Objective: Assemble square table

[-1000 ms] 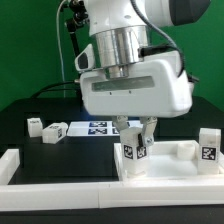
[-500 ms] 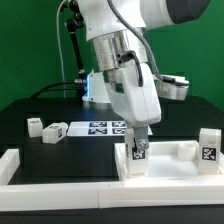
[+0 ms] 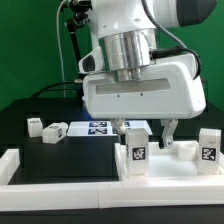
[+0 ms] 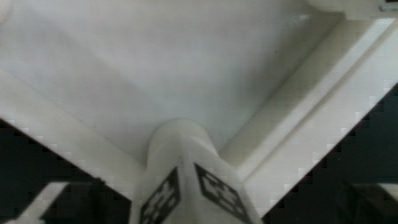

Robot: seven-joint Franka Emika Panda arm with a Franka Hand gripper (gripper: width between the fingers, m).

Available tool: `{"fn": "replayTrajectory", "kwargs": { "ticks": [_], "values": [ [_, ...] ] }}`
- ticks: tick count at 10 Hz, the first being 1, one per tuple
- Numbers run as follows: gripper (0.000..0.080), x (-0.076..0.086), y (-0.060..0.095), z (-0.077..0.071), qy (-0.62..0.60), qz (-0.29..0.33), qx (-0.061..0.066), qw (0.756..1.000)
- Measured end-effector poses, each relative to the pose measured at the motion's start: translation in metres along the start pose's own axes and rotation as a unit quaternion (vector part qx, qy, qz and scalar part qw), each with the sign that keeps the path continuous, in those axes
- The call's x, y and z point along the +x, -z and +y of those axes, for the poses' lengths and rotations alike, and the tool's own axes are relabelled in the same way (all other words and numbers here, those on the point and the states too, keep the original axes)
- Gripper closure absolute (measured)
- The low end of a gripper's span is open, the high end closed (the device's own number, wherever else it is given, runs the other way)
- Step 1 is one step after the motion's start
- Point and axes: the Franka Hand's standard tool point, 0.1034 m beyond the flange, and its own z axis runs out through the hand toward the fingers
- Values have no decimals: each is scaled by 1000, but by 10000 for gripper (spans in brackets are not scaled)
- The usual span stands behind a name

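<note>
Standing upright on the square tabletop [image 3: 172,165], at its edge toward the exterior view's left, the leg post [image 3: 135,154] is now let go: the tool [image 3: 144,132] has swung back square and spread wide, apparently empty, so probably one screwing turn is finished.

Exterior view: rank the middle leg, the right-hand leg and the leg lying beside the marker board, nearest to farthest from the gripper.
1. Middle leg: upright, right under the open gripper.
2. Right-hand leg: standing at the exterior view's right.
3. Lying leg: at the exterior view's left.
</note>
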Motion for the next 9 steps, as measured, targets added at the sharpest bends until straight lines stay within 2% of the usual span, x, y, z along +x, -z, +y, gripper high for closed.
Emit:
{"fn": "replayTrajectory", "kwargs": {
  "ticks": [2, 4, 5, 6, 7, 9],
  "values": [
    [152, 1, 0, 1, 91, 1, -2, 996],
    [151, 10, 3, 7, 299, 5, -19, 954],
    [151, 10, 2, 6, 394, 5, -28, 919],
    [151, 7, 2, 3, 412, 4, -30, 910],
    [151, 8, 2, 4, 399, 4, -30, 916],
    [409, 8, 2, 4, 393, 4, -29, 919]
  ]
}}
